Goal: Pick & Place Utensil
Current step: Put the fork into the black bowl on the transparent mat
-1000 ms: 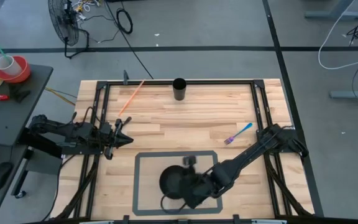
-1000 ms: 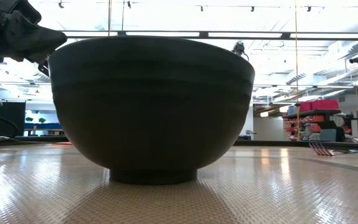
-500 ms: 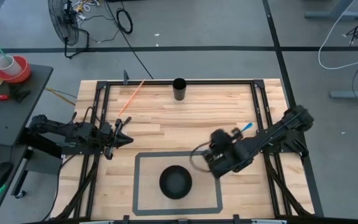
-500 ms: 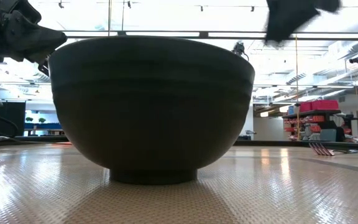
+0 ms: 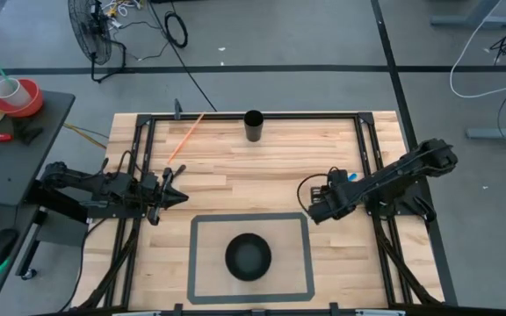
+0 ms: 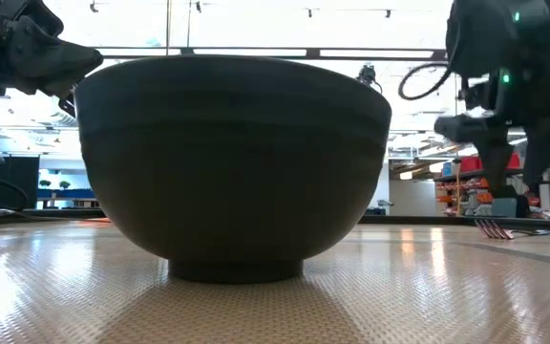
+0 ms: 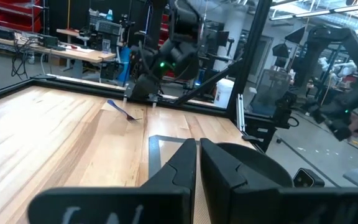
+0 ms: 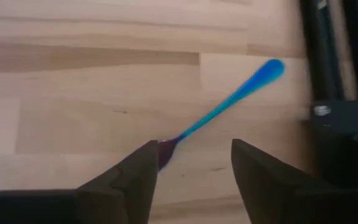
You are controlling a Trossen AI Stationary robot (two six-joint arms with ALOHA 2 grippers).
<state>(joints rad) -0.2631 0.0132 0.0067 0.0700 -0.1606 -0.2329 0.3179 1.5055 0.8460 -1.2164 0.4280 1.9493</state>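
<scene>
The utensil is a fork with a blue handle point(image 8: 235, 96) and purple tines point(image 8: 165, 149), lying flat on the wood. My right gripper point(image 8: 191, 152) hovers open above its tine end, one finger on either side of the neck, touching nothing. In the high view the right gripper point(image 5: 327, 200) covers most of the fork; only the blue handle tip point(image 5: 351, 176) shows. The low view shows the right gripper point(image 6: 518, 167) above the fork's tines point(image 6: 499, 229). The black bowl point(image 5: 248, 255) stands on its foot inside the grey rectangle. My left gripper point(image 5: 178, 195) waits shut near the left edge.
A black cup point(image 5: 253, 125) stands near the far edge, and an orange stick point(image 5: 185, 136) lies toward the far left. The black frame rail point(image 8: 334, 62) runs close beside the fork's handle end. The bowl point(image 6: 232, 162) fills the low view.
My right gripper has swung from beside the bowl toward the table's right and far side, and now stands over the fork. The bowl and the fork have stayed where they were.
</scene>
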